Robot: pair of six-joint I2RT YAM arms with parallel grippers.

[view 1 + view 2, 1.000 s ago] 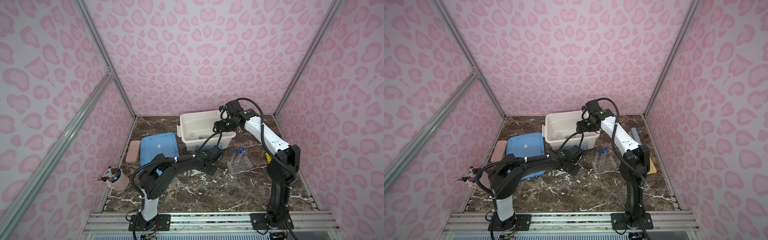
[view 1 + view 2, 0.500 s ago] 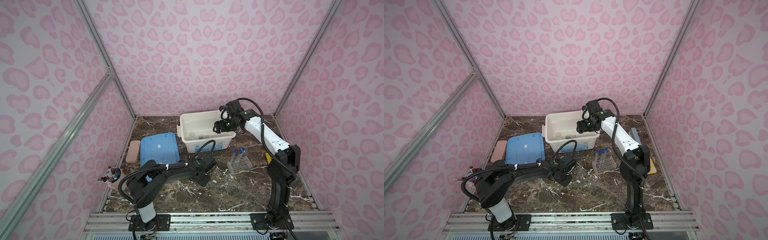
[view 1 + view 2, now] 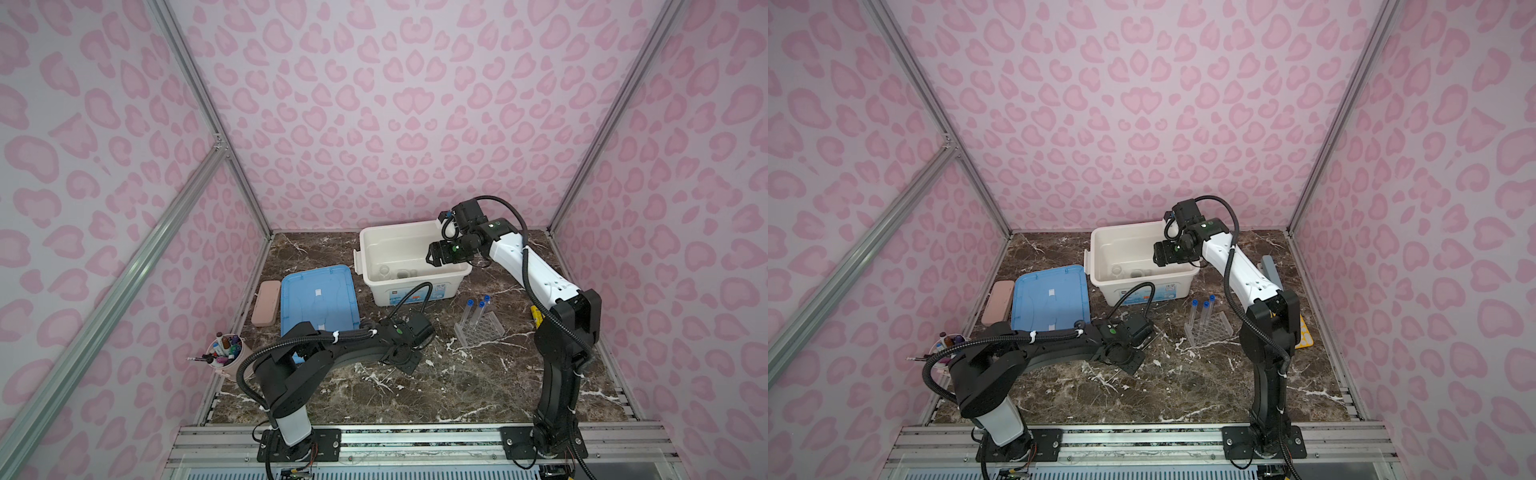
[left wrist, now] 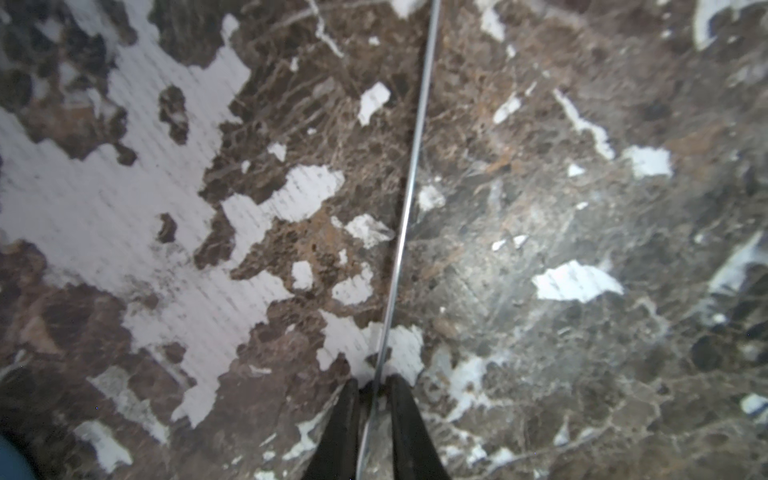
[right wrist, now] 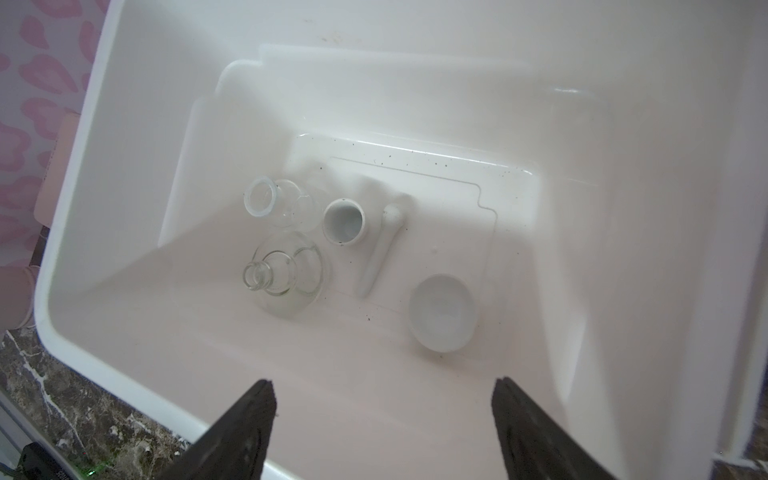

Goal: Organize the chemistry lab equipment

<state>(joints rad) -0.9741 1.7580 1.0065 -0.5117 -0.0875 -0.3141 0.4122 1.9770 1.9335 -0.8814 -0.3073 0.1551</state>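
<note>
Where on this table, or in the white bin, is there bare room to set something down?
Free: the table in front of the rack and left gripper, and the bin floor beside the dish and pestle. Crowded: between bin, rack and gripper, and the left edge by lid and pen cup.

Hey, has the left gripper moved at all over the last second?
Yes. In both top views the left gripper has drawn back from the white bin, toward the front rail and slightly to the left.
</note>
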